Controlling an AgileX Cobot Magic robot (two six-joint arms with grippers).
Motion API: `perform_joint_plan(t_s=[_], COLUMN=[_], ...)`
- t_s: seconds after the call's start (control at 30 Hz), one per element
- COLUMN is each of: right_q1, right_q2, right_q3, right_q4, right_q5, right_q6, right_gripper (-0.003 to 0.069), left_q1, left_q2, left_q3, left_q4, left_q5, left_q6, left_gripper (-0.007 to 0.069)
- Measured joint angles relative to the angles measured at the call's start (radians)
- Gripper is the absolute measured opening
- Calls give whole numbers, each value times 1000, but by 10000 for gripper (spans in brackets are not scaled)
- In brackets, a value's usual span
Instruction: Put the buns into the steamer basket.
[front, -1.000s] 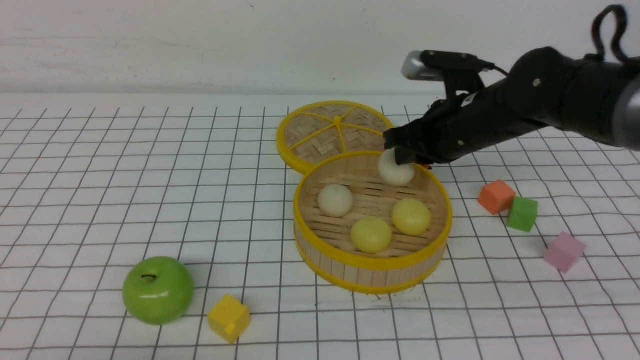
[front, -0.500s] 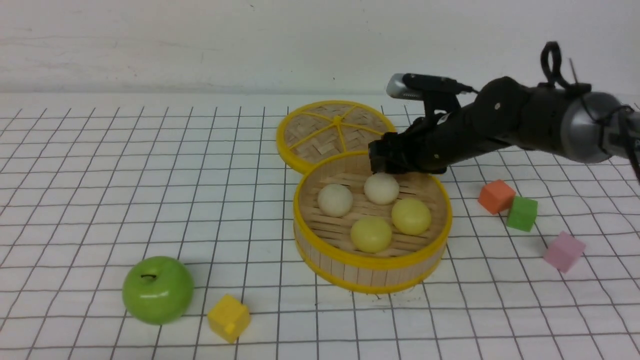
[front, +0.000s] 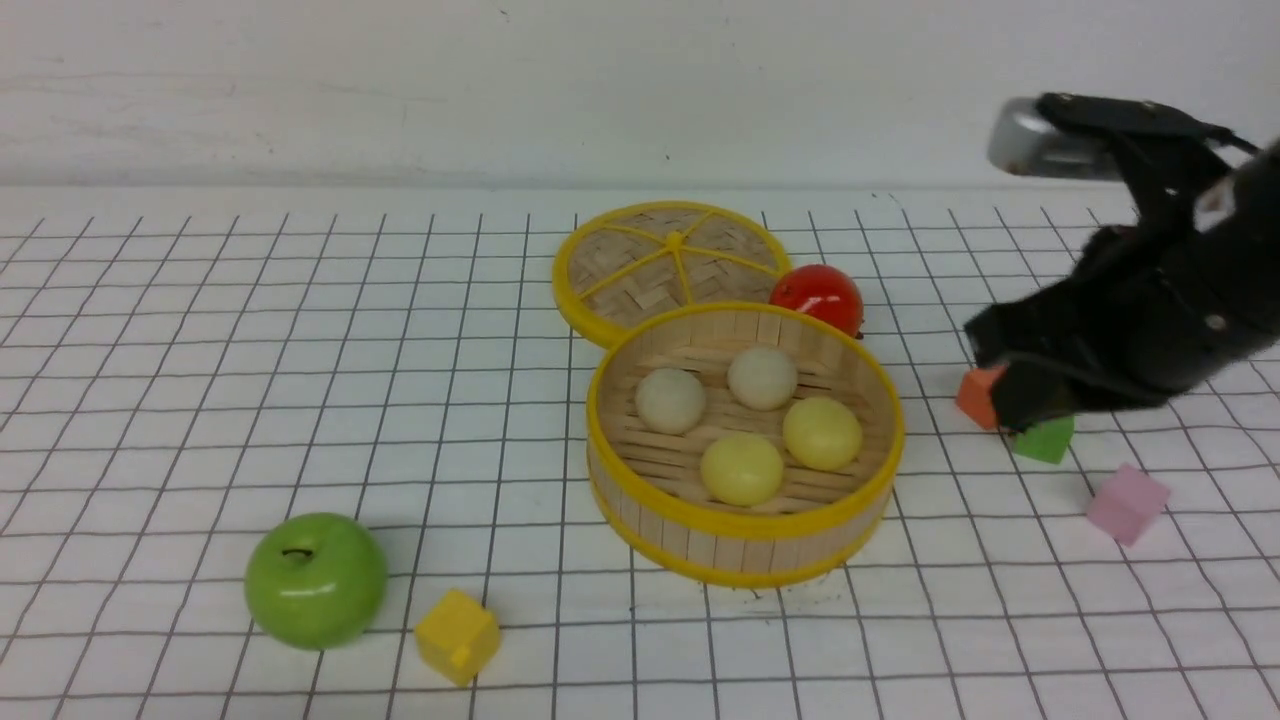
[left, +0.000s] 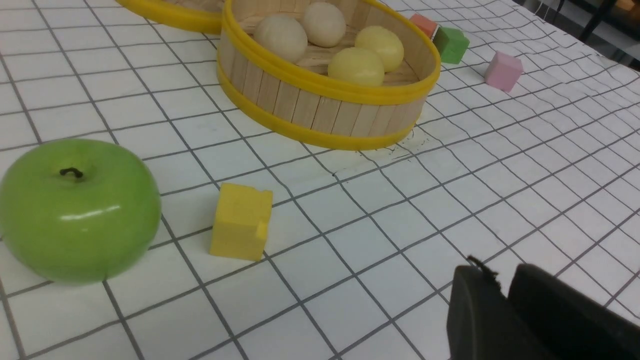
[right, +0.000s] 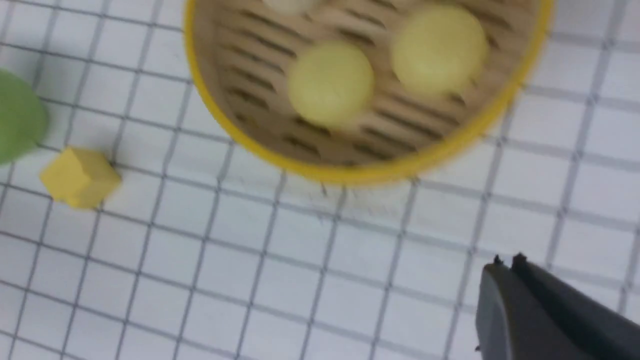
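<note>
Basket (front: 745, 549), standing on the grid-lined table (front: 300, 400); all four buns (front: 742, 469) lie on its slatted floor, two cream-white and two pale yellow. Lid (front: 640, 270): a woven disc beyond the basket, its near edge hidden behind the basket wall. Red fruit (front: 820, 296), just beside the lid and the basket's far rim. Right claw (front: 1005, 375): fingers together, to the right of the basket, partly screening the orange block (front: 977, 397) and green block (front: 1044, 440). Pink block (front: 1129, 504), near the green one. Apple (front: 316, 580) and yellow cube (front: 457, 636), left of the basket. Left claw (left: 502, 285): fingertips close together, but not meeting.
</note>
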Motion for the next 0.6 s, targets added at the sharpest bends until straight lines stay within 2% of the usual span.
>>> perform_joint_plan(t_s=[0.1,0.4,0.53,0.6], right_q1=[0,0,-1,-37], right_q2=[-152,-355,-398,-484], right_q3=[111,154,155,193], right_q4=[-19,-19,-44,-87], right_q5=[55,281,293,283], right_q6=[60,70,70,68], right_gripper=[-20,-18,-17,-17], left_q1=[0,0,0,0], left_q2=[0,0,0,0], left_q3=[0,0,0,0], left_q4=[0,0,0,0], left_q5=[0,0,0,0], left_q6=[0,0,0,0], left_gripper=[93,102,102,106])
